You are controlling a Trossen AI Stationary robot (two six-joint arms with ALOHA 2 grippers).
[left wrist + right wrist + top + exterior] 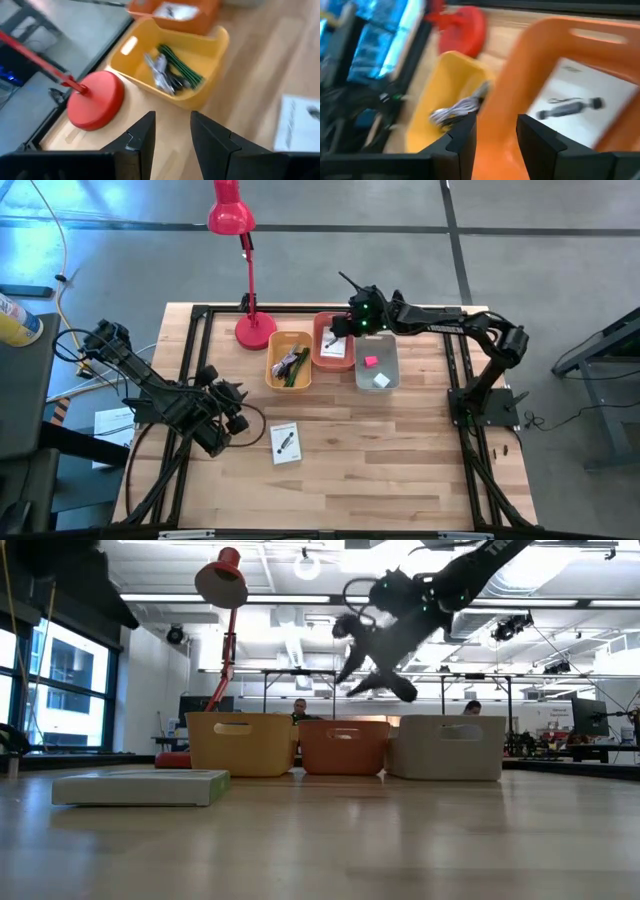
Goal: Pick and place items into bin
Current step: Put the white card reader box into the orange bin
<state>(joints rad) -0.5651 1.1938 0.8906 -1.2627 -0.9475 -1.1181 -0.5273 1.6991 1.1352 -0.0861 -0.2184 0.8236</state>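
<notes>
Three bins stand in a row at the table's far side: a yellow bin, an orange bin and a grey bin. The yellow bin holds a bundle of green cable and a coiled cable. One white card lies flat in the orange bin. A pink cube and a white cube sit in the grey bin. A thin white box lies flat on the table. My right gripper hangs open above the orange bin, holding nothing. My left gripper is open, raised, left of the white box.
A red desk lamp stands with its round base just left of the yellow bin and its shade over the far edge. The wooden tabletop is bare along the near side. People sit in the room behind the bins.
</notes>
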